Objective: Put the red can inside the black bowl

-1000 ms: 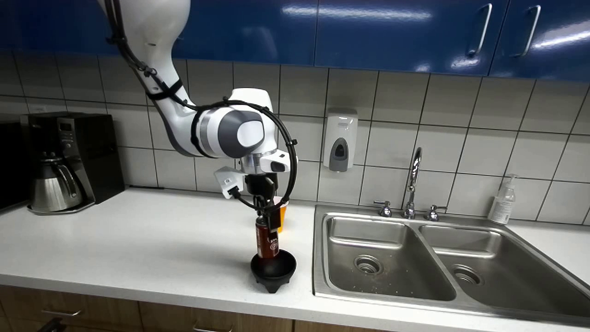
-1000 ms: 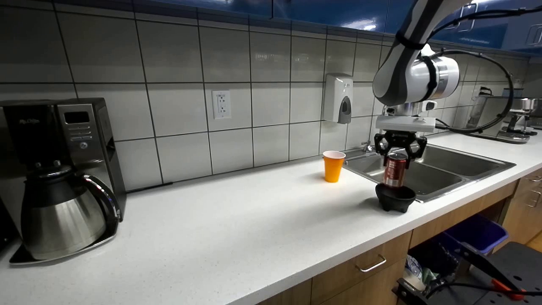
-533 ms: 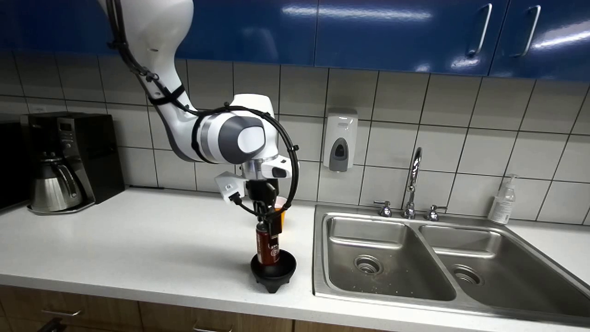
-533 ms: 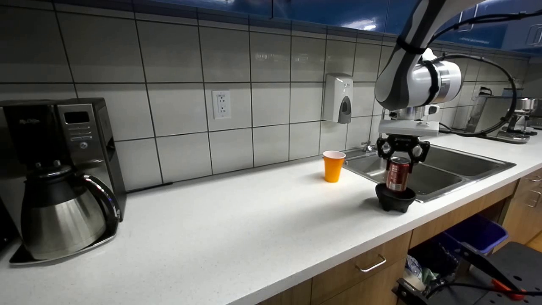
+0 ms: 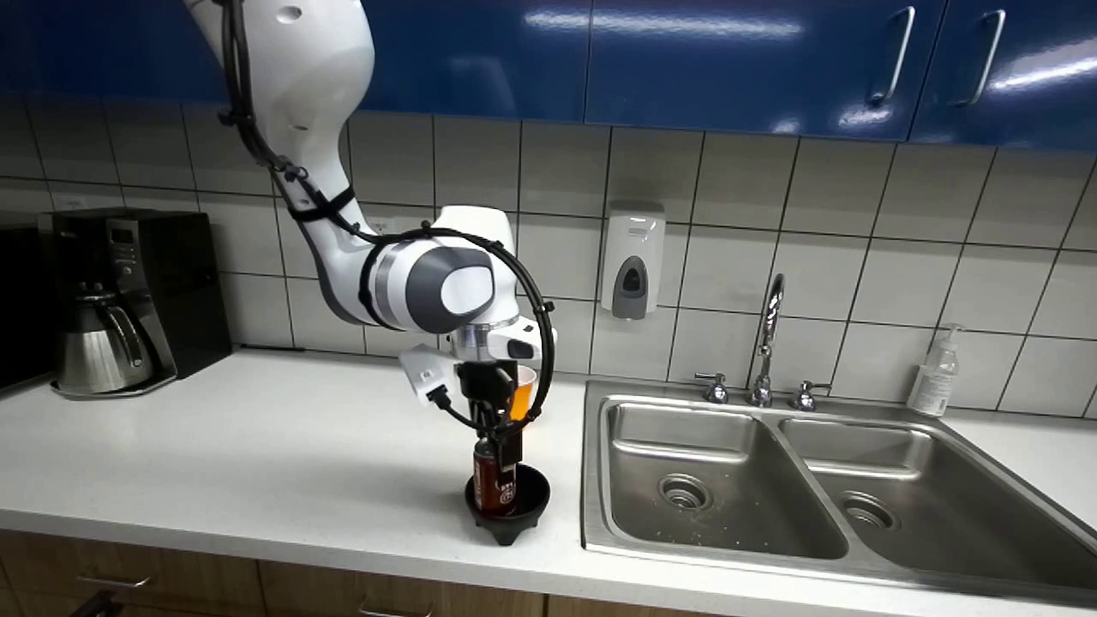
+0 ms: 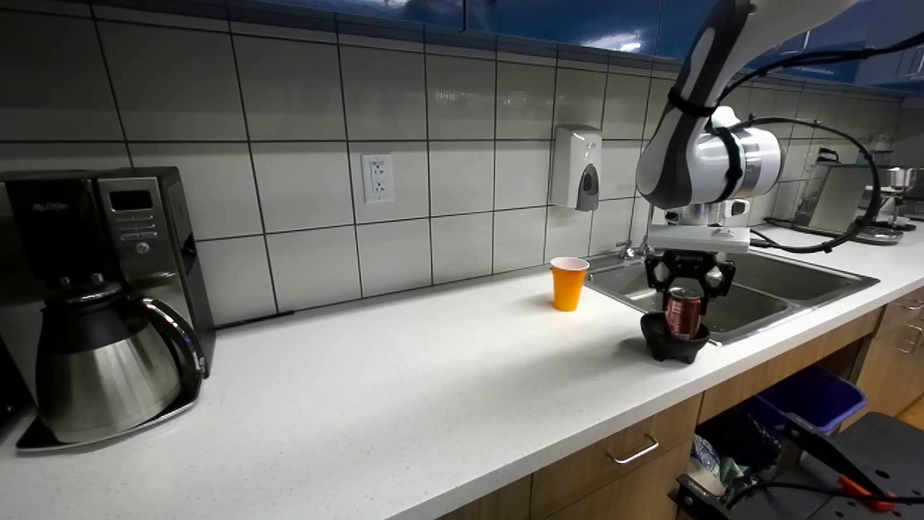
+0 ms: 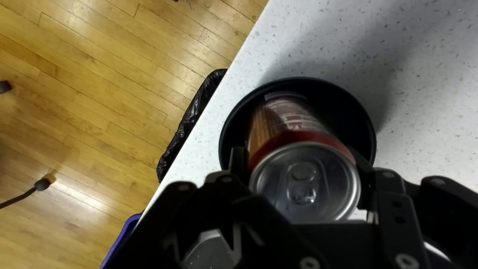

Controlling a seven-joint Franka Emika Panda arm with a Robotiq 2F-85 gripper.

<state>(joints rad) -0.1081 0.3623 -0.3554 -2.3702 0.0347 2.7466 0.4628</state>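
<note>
- Basically, white counter (image 6: 361,390), speckled up close in wrist view.
- Robot arm (image 5: 313,77), white and grey, bent down over counter.
- Double-basin steel sink (image 5: 595,480), set into counter.
- Coffee maker (image 6: 153,267) with carafe (image 6: 108,383), well apart from sink.
- Gripper (image 6: 684,302), pointing down, fingers on opposite sides of red can (image 7: 300,149), clamped near its top.
- Black bowl (image 6: 668,349), upright on counter, near sink, right under gripper.
- Orange cup (image 6: 568,289), pale inside, upright near back wall (image 6: 462,245), apart from bowl.
- Red can: held about upright, lower end inside black bowl, top above rim. Base touching bowl bottom: can't tell.
</note>
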